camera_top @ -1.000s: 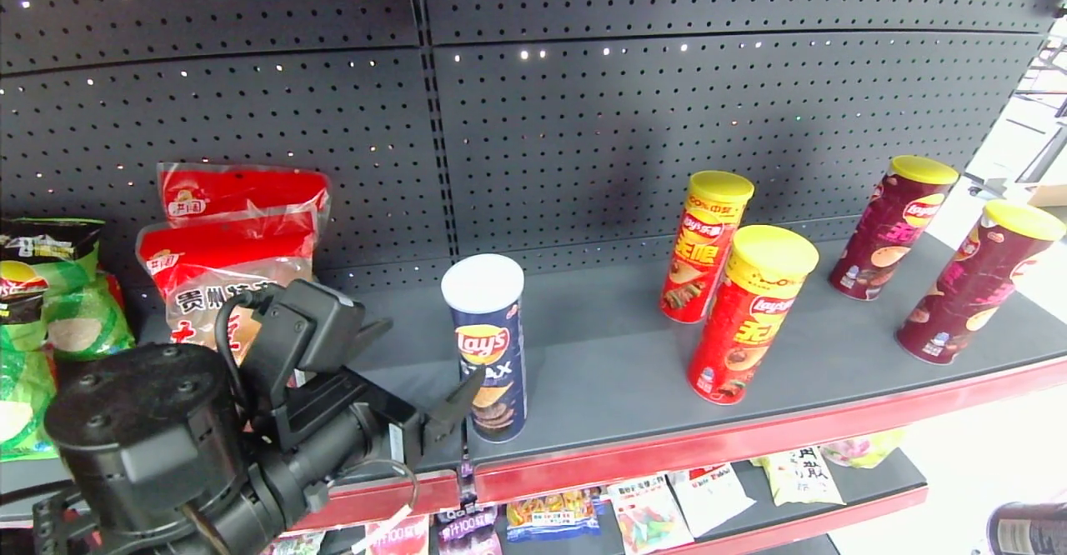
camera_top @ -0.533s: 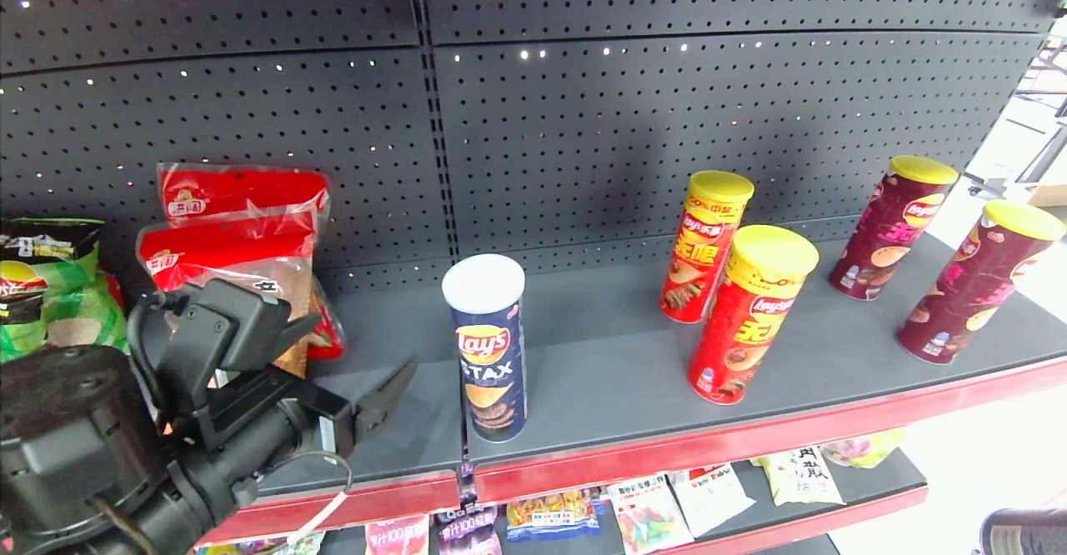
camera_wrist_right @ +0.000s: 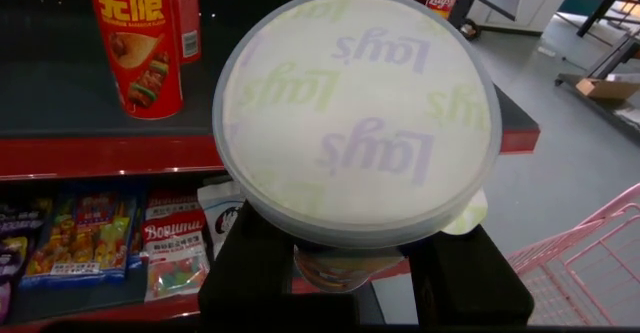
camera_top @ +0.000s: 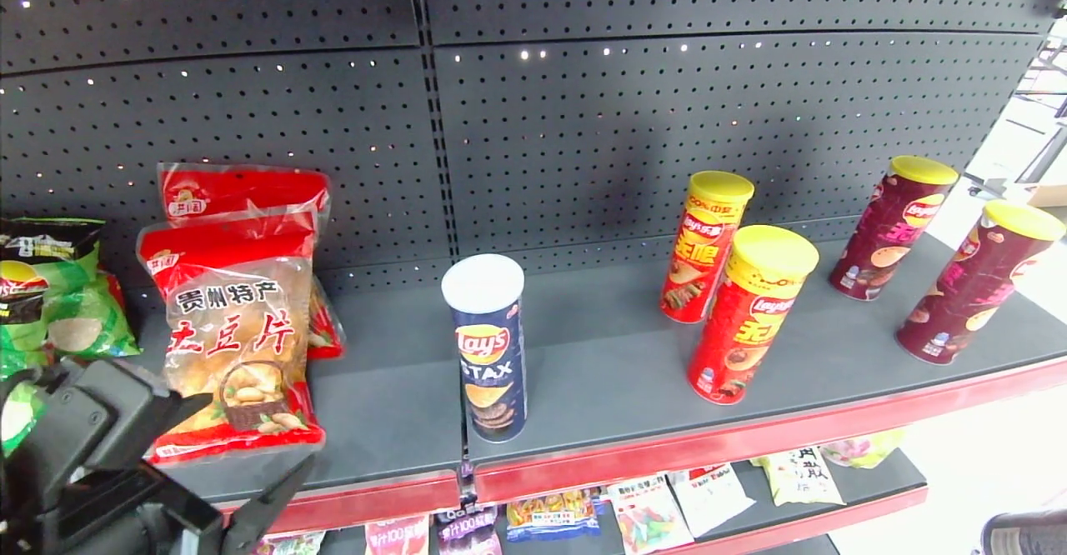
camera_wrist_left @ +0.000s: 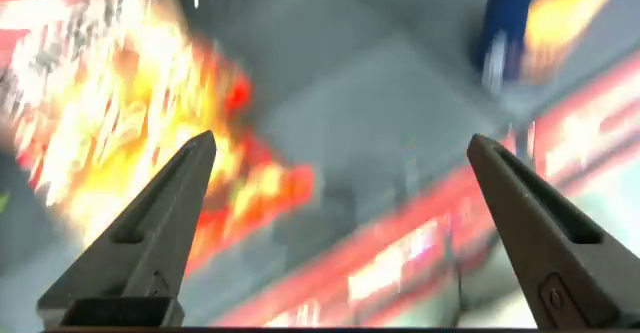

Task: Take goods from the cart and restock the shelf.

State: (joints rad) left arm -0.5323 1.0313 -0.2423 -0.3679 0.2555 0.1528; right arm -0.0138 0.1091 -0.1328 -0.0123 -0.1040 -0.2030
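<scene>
A dark blue chip can (camera_top: 488, 347) with a white lid stands upright near the front edge of the grey shelf (camera_top: 617, 372). My left gripper (camera_wrist_left: 340, 143) is open and holds nothing; it hangs low in front of the shelf's left part. One of its fingers (camera_top: 271, 497) shows by the red shelf edge, below a red bag of potato slices (camera_top: 237, 347). My right gripper (camera_wrist_right: 360, 268) is shut on another chip can (camera_wrist_right: 355, 113), whose pale lid faces the wrist camera. That can's dark body (camera_top: 1024, 532) sits low at the right.
Two red cans (camera_top: 750, 313) and two maroon cans (camera_top: 971, 280) with yellow lids stand on the shelf's right half. Green bags (camera_top: 42, 305) lie at far left. Small packets (camera_top: 650, 509) line the lower shelf. A pink cart (camera_wrist_right: 590, 263) is beside the right arm.
My left gripper has drawn back from the blue can, down and to the left, uncovering the red bag. The blue can has stayed upright. The held can at lower right has sunk slightly.
</scene>
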